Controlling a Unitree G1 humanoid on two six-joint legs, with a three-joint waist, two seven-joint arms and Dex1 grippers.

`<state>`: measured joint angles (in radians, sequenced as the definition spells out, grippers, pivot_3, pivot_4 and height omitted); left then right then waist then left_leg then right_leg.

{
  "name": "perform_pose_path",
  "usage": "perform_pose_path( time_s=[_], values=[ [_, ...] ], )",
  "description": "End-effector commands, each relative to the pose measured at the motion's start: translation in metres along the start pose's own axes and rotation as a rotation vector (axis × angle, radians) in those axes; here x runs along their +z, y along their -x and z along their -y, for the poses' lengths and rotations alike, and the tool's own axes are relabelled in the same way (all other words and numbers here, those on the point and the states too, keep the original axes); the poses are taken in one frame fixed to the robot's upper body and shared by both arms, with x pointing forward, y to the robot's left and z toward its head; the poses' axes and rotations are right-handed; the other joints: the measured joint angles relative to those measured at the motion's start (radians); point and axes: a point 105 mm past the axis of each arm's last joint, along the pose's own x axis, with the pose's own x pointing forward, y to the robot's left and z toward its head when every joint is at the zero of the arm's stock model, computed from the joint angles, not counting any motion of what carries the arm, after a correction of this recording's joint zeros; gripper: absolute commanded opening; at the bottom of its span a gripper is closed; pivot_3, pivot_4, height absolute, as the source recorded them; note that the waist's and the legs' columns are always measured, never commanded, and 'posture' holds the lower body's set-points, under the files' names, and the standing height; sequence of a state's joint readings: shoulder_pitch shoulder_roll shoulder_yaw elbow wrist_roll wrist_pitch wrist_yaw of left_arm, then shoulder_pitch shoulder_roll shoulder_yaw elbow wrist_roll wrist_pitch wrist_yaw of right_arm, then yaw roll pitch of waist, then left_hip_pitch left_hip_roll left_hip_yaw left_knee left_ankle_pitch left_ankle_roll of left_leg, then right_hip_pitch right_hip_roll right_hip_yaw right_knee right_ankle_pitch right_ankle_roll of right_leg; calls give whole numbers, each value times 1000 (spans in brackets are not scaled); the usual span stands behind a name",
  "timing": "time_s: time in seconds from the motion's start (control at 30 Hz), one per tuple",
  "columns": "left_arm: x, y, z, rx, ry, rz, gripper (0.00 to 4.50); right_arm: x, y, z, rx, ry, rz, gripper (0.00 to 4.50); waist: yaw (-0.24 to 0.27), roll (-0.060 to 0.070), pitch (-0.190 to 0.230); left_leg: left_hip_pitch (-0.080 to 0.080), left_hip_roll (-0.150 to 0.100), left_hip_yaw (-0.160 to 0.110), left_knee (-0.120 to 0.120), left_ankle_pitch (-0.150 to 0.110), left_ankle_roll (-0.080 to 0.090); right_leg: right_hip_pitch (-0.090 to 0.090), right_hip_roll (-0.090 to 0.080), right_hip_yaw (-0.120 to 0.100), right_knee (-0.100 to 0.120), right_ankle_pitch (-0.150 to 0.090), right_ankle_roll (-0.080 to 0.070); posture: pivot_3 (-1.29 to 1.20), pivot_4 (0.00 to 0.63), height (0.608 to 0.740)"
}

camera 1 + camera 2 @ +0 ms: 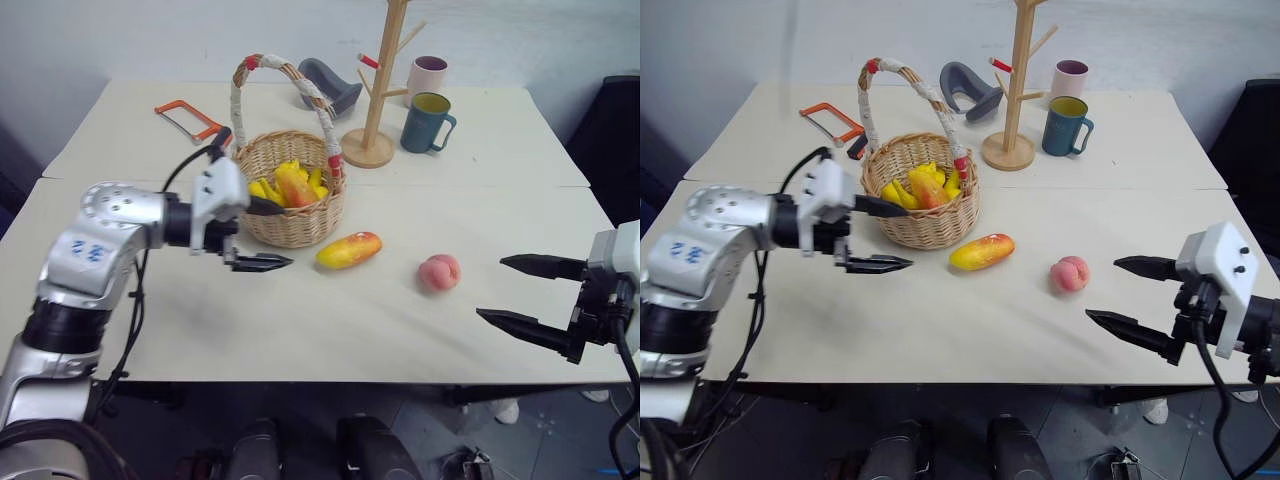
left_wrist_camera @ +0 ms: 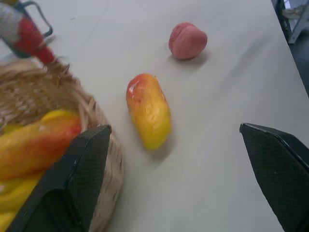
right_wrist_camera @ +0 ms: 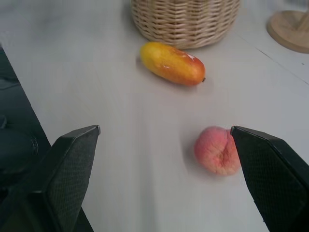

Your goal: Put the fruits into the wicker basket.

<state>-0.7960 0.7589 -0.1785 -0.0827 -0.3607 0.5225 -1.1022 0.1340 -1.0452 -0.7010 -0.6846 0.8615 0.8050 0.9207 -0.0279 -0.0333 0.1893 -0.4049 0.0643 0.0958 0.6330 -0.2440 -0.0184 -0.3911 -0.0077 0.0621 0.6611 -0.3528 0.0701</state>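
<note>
From the head views, we are taking the wicker basket (image 1: 293, 195) as our landmark: it is sitting on the table (image 1: 300, 320) with yellow pieces (image 1: 290, 183) inside, and the mango (image 1: 348, 250) is lying just beside its front-right side, not touching it. The peach (image 1: 440, 271) is resting further right of the basket, well apart from it and beyond the mango. We are holding the left gripper (image 1: 262, 235) just in front-left of the basket, one finger over the rim, jaws spread wide and empty. We are holding the right gripper (image 1: 530, 296) far right of the basket, past the peach, jaws also wide and empty. In the left wrist view, one of our fingers (image 2: 77, 179) is over the basket wall (image 2: 104, 159), with the mango (image 2: 148, 110) near it and the peach (image 2: 187, 40) beyond. In the right wrist view, the peach (image 3: 217, 150) is lying near one finger (image 3: 270, 169), the mango (image 3: 172, 63) closer to the basket (image 3: 186, 21).
</note>
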Motion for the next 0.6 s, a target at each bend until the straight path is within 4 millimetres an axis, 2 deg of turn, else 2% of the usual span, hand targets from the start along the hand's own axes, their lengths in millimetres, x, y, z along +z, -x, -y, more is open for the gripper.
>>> perform_pose_path(
  time_s=[0.03, 0.23, 0.33, 0.6],
  values=[
    [6, -13, -6, 13, -43, -24, 4477, 9, -5, -6, 10, 66, 4, 4500, 0, 0, 0, 0, 0, 0, 0, 0, 0, 0, 0, 0, 0, 0, 0, 0, 150, 740],
    [10, -56, -7, 52, -106, -79, 4477, 15, -11, -12, 20, 86, 27, 4500, 0, 0, 0, -1, 0, 0, 1, 0, 0, 0, 0, 0, 1, 0, 0, 0, 150, 740],
    [9, -81, 0, 47, -142, -95, 4477, 15, -13, -12, 15, 87, 33, 4500, 0, 0, 0, 0, 0, 0, 2, 0, -1, 0, 0, 1, 1, 0, 0, 0, 150, 740],
    [-9, -130, -12, 130, -222, -190, 4477, 16, -15, -15, 11, 91, 59, 4500, 0, 0, 0, -1, 0, 0, 3, 0, 0, 0, 0, 1, 2, 0, 0, 0, 150, 740]
  ],
)
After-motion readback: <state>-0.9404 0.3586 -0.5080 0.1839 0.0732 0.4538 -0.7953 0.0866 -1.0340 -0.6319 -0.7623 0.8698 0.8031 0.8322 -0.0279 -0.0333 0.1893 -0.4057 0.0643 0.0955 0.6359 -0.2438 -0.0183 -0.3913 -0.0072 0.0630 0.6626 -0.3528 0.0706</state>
